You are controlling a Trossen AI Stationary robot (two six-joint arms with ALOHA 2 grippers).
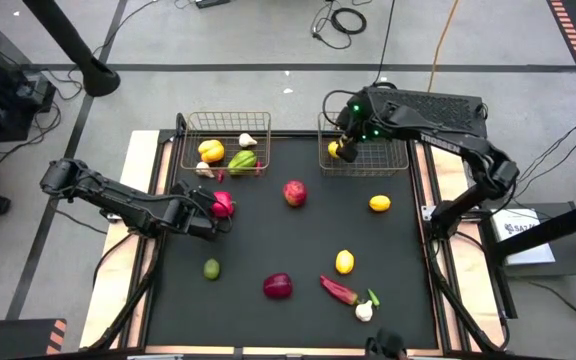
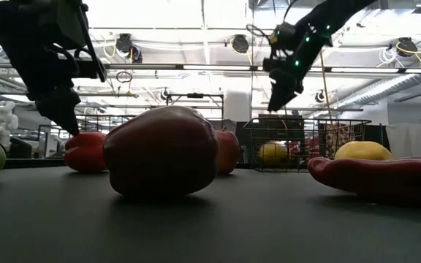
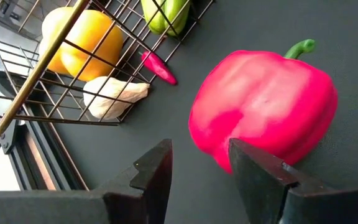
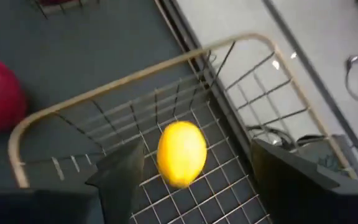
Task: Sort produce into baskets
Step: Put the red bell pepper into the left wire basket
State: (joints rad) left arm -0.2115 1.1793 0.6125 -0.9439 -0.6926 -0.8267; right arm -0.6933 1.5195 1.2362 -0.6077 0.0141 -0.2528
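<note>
My left gripper (image 3: 201,165) is open low over the mat, just left of a red pepper (image 3: 266,106) that lies on the mat (image 1: 223,204). Its fingers stand beside the pepper, not around it. My right gripper (image 1: 345,140) is open above the right wire basket (image 1: 393,165), and it also shows in the low view (image 2: 276,98). A yellow lemon (image 4: 181,152) lies on that basket's mesh floor below the open fingers. The left basket (image 1: 190,150) holds a yellow pepper (image 1: 211,150), a green pepper (image 1: 242,160) and a garlic (image 1: 248,140). My left gripper has one finger (image 3: 253,171) close against the red pepper's near side (image 3: 219,146). I cannot tell whether it touches. The gap between the fingers shows the red pepper's edge.
On the mat lie a red apple (image 1: 294,193), two lemons (image 1: 379,203) (image 1: 344,262), a lime (image 1: 211,268), a purple onion (image 1: 278,286), a red chilli (image 1: 338,290) and a garlic (image 1: 364,311). Another garlic (image 3: 114,94) and a small chilli (image 3: 159,67) lie at the left basket's near edge.
</note>
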